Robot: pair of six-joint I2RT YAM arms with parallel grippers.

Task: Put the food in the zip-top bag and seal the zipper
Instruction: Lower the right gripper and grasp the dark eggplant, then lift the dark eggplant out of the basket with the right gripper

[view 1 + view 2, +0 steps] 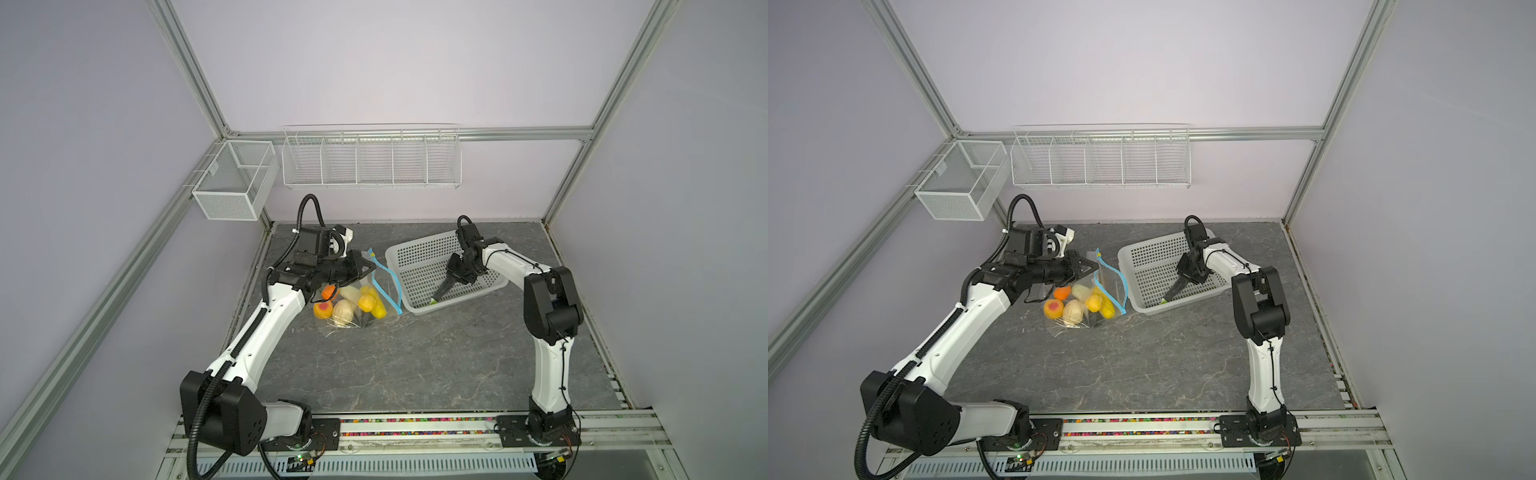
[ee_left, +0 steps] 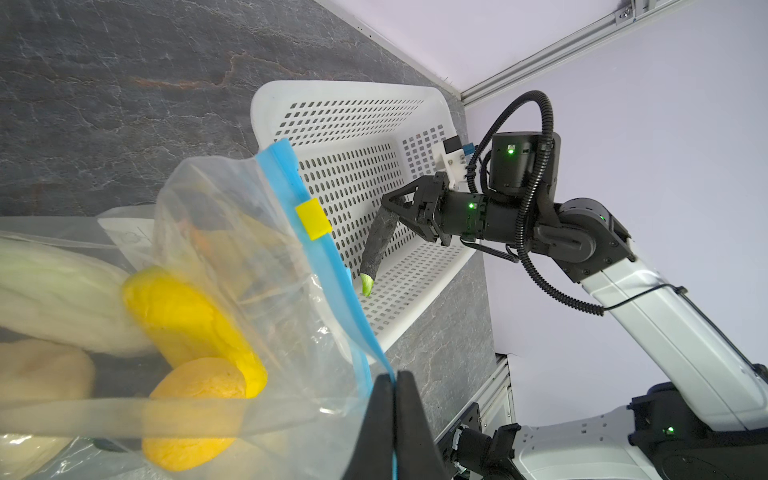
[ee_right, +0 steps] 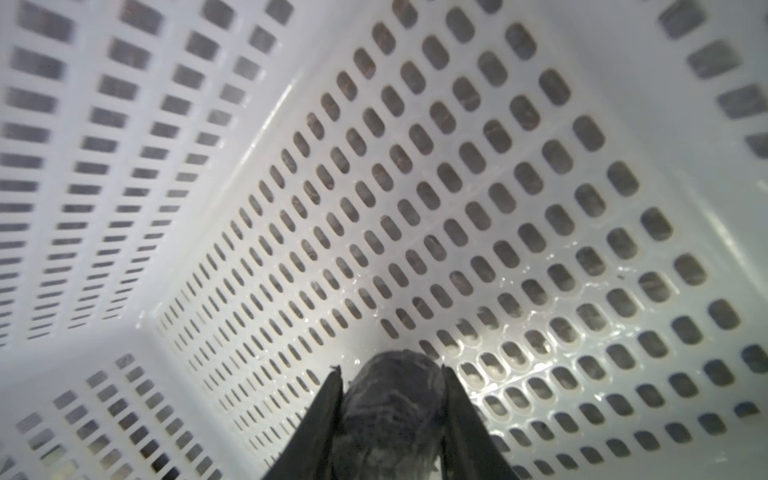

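The clear zip-top bag lies left of centre, holding food: an orange piece, yellow pieces and a cream one. Its light-blue zipper stands apart along the mouth and carries a yellow slider. My left gripper is shut on the upper zipper edge, lifting it. My right gripper is shut on a long dark green food piece with a light green tip, inside the basket.
The white perforated basket sits tilted right of the bag, almost touching it. A wire rack hangs on the back wall and a mesh box on the left wall. Grey tabletop stretches in front.
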